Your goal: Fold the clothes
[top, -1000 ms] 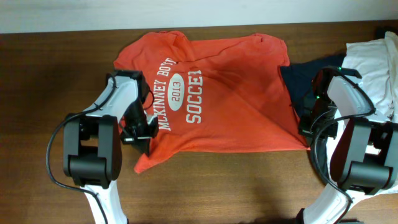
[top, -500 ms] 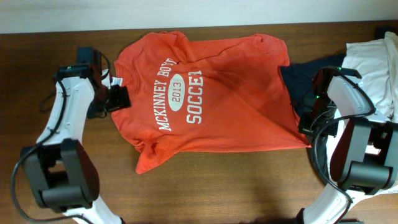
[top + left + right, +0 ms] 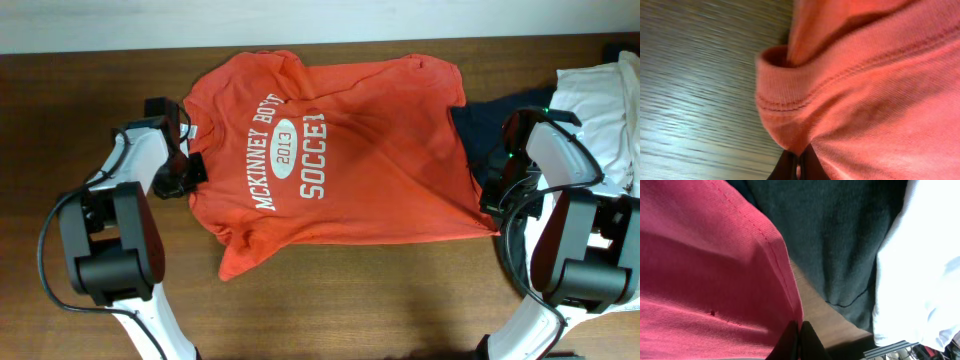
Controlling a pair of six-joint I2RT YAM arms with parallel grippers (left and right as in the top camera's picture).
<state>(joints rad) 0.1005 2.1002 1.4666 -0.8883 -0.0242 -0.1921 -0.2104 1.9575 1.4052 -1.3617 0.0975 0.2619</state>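
Tools first: found the left tool [image 3: 190,168] pressed together on a doubled, stitched edge of the orange-red T-shirt [image 3: 340,150] at its left side, with a sliver of cloth between the fingertips [image 3: 787,172] in the left wrist view. Cannot tell whether sleeve or collar. Found the right tool [image 3: 492,210] likewise pinching the shirt's near right corner at the stitched hem, just beside the dark navy garment [image 3: 480,125] and near the white garment [image 3: 600,90].

Located the T-shirt spread nearly flat across the middle of the tabletop [image 3: 80,80], lettering up, creased diagonally toward the right-hand corner, with a loose flap trailing at the near left.

Compared against a second ago: logged the left tool then down by that near-left flap. Half a second ago, up at the shirt's left edge with the arm swung wide. Now at much the same edge, arm tucked in. Saw no shift in the cloth's outline across the three looks, and none in the right arm.

Judged as regrasp done, fold not begun: both ends held, the right one lifted, nothing yet doubled over. Expect next another regrasp by the left tool, higher up the shirt's left edge. Worth watching for the near-left flap dragging and the right corner snagging the navy garment.
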